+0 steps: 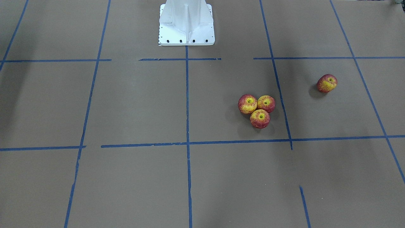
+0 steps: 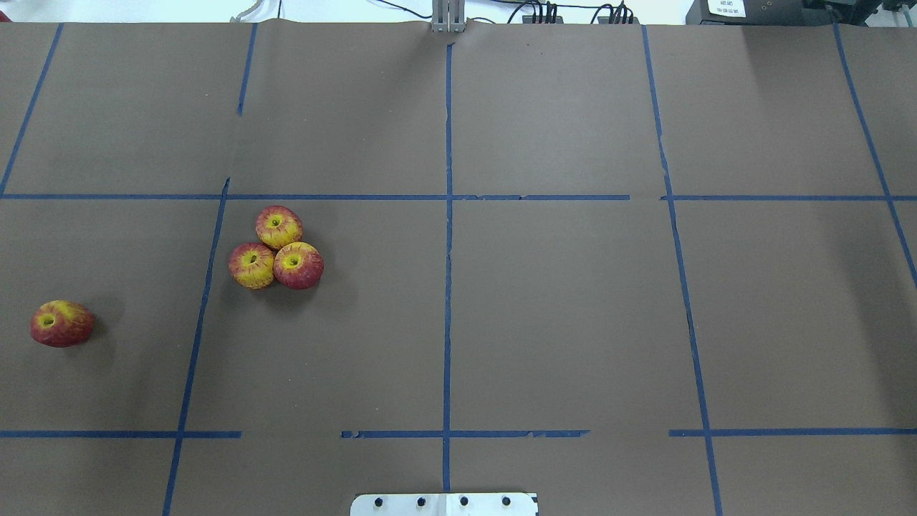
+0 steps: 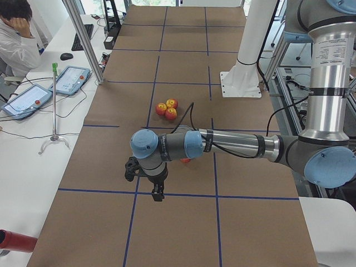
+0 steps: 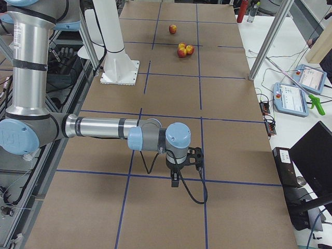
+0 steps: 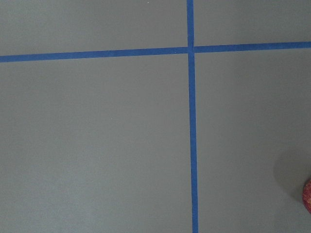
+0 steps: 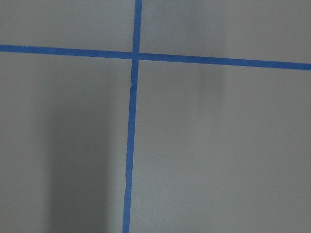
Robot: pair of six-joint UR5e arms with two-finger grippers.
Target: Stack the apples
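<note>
Three red-and-yellow apples (image 2: 278, 226) (image 2: 251, 265) (image 2: 298, 265) sit touching in a cluster on the brown table, all upright; they also show in the front view (image 1: 259, 118). A fourth apple (image 2: 61, 323) lies alone, tilted, toward the table's left end (image 1: 327, 83). In the exterior left view my left gripper (image 3: 157, 194) hangs above the table near this lone apple (image 3: 186, 161), which the arm mostly hides. Its red edge shows in the left wrist view (image 5: 307, 195). My right gripper (image 4: 175, 181) hangs far from the apples. I cannot tell whether either gripper is open or shut.
The white robot base (image 1: 186, 28) stands at the table's robot side. Blue tape lines (image 2: 448, 287) grid the brown cover. An operator (image 3: 16, 39) sits at a side bench with tablets (image 3: 69, 79), beyond a metal post (image 3: 83, 39).
</note>
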